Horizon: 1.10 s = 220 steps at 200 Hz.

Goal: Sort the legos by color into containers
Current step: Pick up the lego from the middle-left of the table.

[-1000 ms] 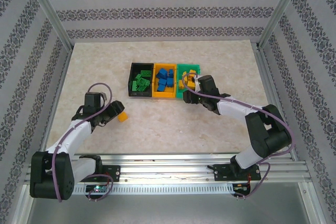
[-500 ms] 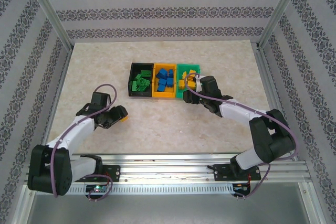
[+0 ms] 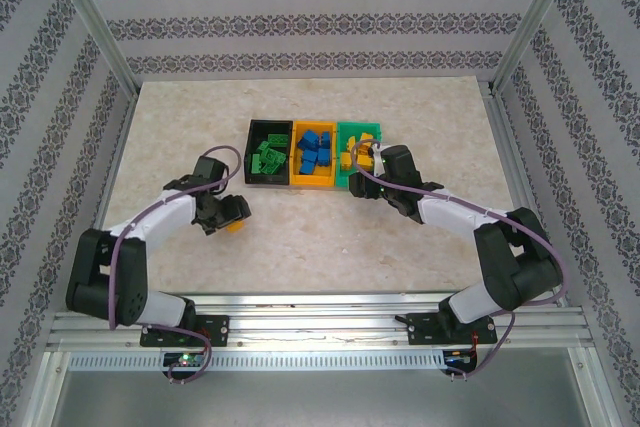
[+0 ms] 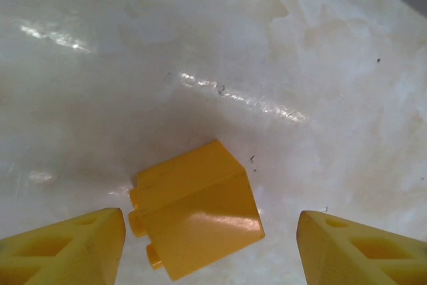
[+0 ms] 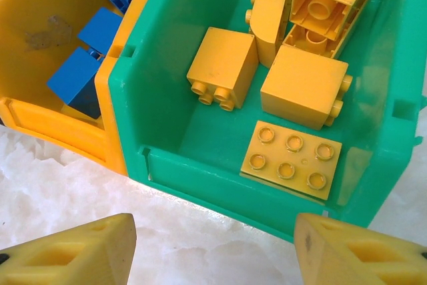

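Top external view: you have 3 bins side by side at the middle of the table (image 3: 300, 107), the black bin (image 3: 250, 157) on the left, the yellow-orange bin (image 3: 312, 184) in the middle and the green bin (image 3: 360, 127) on the right. The black one holds green bricks (image 3: 267, 157), the middle one blue bricks (image 3: 313, 149) and the green one yellow bricks (image 3: 357, 154). Your left gripper (image 3: 232, 215) is low over the bare table, near the black bin's front left corner, with 1 loose yellow brick (image 3: 236, 226) at its tip. Your right gripper (image 3: 365, 160) is at the green bin's near right side. Left wrist view: the yellow brick lies on its side on the table between your 2 fingers (image 4: 63, 255). The jaws are released and stand apart on either side of it. The left finger is just beside the studs and the right finger is well clear, so nothing is grasped. Right wrist view: your jaws are spread and released here too, with only bare table between the fingertips (image 5: 67, 251). They hang just in front of the green bin's near wall. Inside that bin you can see several yellow bricks, 1 of them a flat plate with 6 studs near the front. Blue bricks show in the yellow-orange bin touching its left side.
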Tool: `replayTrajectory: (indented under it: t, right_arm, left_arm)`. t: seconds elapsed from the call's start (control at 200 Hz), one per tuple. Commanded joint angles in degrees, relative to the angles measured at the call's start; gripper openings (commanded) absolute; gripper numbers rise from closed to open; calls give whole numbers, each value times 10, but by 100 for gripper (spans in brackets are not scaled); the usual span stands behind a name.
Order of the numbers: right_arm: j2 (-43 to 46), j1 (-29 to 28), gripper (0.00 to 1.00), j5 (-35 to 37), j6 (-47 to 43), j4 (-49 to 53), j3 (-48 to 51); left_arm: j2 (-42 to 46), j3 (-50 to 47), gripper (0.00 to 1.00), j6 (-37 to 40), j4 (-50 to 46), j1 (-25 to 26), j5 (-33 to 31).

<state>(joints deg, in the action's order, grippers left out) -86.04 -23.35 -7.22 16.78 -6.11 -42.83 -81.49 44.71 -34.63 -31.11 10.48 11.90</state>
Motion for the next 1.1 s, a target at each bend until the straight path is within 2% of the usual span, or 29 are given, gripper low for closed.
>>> replayTrajectory:
  t: [0.0,0.275,0.545,0.799,0.824,0.894,1.019,1.094]
  right_arm:
    - [-5,5,65,-9,10,-10,-1]
    - [-9,4,65,-8,11,-11,-3]
    - [-16,5,65,-11,12,-11,-9]
    - [-15,5,65,-12,13,-11,-8]
    - [-15,5,65,-13,13,-11,-8]
    - [-15,4,65,-14,13,-11,-7]
    - [-13,5,65,-13,13,-12,-5]
    - [-15,5,65,-12,13,-11,-7]
  left_arm:
    - [-25,29,69,28,-51,19,-34]
    - [-57,63,69,49,-89,47,-95]
    - [-108,81,66,67,-97,56,-100]
    - [-99,86,51,69,-97,61,-97]
    - [-96,85,46,69,-94,61,-95]
    - [-90,81,43,69,-89,61,-93]
    - [-86,81,26,70,-82,62,-86]
    - [-86,81,21,71,-78,61,-82]
